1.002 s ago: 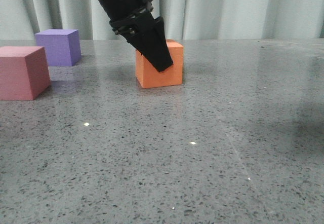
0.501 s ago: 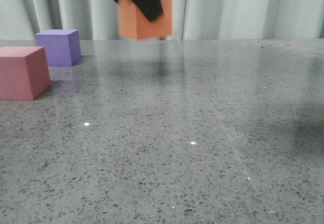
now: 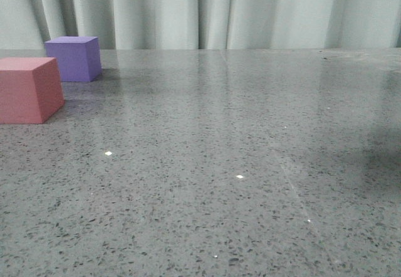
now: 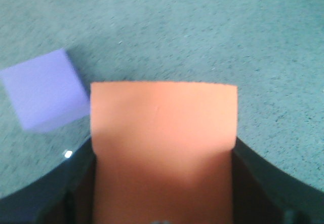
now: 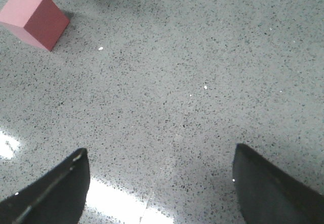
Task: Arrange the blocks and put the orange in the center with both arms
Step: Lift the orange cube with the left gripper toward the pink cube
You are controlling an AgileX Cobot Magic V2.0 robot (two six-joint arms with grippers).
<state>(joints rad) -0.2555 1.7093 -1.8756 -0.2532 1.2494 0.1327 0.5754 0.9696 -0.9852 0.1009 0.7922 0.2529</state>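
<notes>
Pale curtains back a speckled grey desk (image 3: 238, 164) as the left end effector (image 4: 162, 203), clamped on the orange cube (image 4: 163, 148), carries it high above the purple cube (image 4: 43, 89); a slipping grip could drop it, while the right end effector (image 5: 159, 183) hangs open and empty.

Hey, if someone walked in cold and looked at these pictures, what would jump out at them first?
First, the orange cube filling the left wrist view, clamped in the left pincer and lifted so high that only its underside shows at the front view's top edge. Next, the pink-red cube and purple cube sitting close together on the speckled grey table at far left. The right pincer hangs open over bare tabletop.
</notes>
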